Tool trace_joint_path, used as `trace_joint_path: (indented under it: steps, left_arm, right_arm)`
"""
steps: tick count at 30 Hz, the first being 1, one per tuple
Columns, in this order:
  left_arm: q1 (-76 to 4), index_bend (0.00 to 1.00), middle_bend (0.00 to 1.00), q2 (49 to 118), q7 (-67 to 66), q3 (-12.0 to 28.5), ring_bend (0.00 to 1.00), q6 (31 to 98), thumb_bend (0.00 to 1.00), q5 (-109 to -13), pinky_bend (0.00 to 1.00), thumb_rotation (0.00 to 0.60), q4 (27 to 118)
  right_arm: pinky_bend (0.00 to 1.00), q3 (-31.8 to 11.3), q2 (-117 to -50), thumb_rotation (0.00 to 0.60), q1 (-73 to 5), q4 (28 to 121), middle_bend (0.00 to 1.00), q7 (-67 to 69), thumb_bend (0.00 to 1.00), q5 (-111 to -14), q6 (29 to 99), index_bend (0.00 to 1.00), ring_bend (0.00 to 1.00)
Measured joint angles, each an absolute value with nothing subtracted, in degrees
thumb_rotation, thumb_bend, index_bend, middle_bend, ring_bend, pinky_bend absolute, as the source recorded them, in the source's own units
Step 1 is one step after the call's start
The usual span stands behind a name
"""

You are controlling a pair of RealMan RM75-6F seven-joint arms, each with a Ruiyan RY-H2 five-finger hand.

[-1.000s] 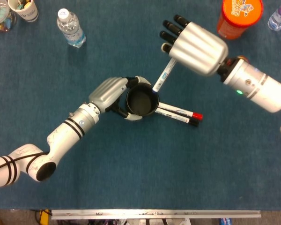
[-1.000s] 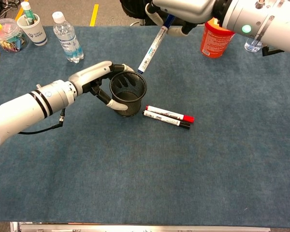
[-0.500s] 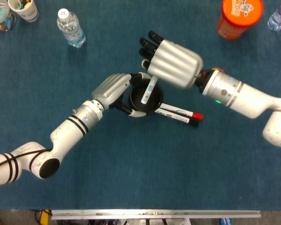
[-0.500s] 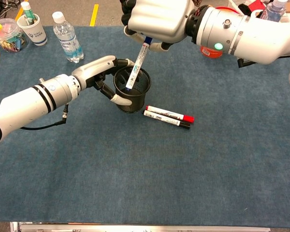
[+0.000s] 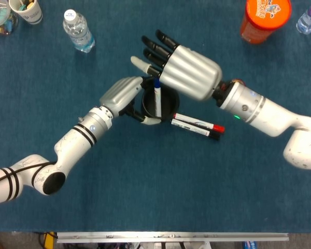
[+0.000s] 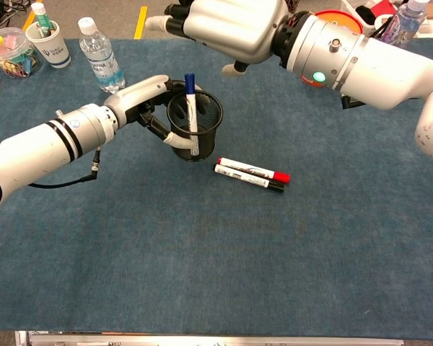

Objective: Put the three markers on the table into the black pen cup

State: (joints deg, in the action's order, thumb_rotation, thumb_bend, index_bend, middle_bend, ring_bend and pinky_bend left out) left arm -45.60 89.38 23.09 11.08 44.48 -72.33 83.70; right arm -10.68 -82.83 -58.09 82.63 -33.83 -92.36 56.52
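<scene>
The black mesh pen cup (image 5: 159, 105) (image 6: 195, 127) stands mid-table, gripped from the left by my left hand (image 5: 125, 96) (image 6: 150, 105). A blue-capped marker (image 5: 157, 96) (image 6: 190, 112) stands upright inside it, free of any hand. My right hand (image 5: 181, 66) (image 6: 227, 25) hovers above the cup with its fingers spread and holds nothing. A red-capped marker (image 5: 198, 122) (image 6: 253, 171) and a black-capped marker (image 5: 194, 129) (image 6: 248, 179) lie side by side on the cloth just right of the cup.
A water bottle (image 5: 78, 30) (image 6: 100, 55) stands at the back left, near a paper cup of pens (image 5: 26, 10) (image 6: 47, 36). An orange canister (image 5: 264, 17) and another bottle (image 5: 309, 17) stand at the back right. The front edge of the table (image 5: 171, 237) runs along the bottom.
My right hand lowered the blue-capped marker into the cup, let it go and spread its fingers above. The marker now stands in the cup. My left hand kept its grip.
</scene>
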Motion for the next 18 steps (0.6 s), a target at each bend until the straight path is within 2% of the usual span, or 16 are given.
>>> trace_joint_path:
  steps: [3,9,14,18]
  left_arm:
    - [-45.2,0.27,0.37,88.7,23.8,11.2,0.35,44.9,0.15,-72.7,0.29,0.600,83.7]
    - [-43.8,0.27,0.37,85.9,24.8,10.5,0.35,46.4,0.15,-74.5,0.29,0.600,84.7]
    - [-42.2,0.27,0.37,82.8,25.1,9.3,0.35,48.4,0.15,-76.7,0.29,0.600,86.4]
    - [-40.6,0.27,0.37,80.5,25.3,8.1,0.35,50.3,0.15,-78.2,0.29,0.600,88.5]
  right_arm:
    - [0.19,-10.9,-82.5,0.600,-56.7,83.3,0.26,-31.7,0.03,-92.0,58.7,0.13,0.10]
    - [0.22,-9.7,-77.4,0.600,-52.8,86.7,0.30,-24.5,0.03,-91.5,61.3,0.24,0.13]
    - [0.23,-5.5,-70.7,0.600,-48.6,90.0,0.31,-16.8,0.03,-92.4,62.2,0.27,0.14]
    - [0.23,-1.3,-68.0,0.600,-45.7,91.7,0.31,-13.7,0.03,-93.3,61.6,0.27,0.14]
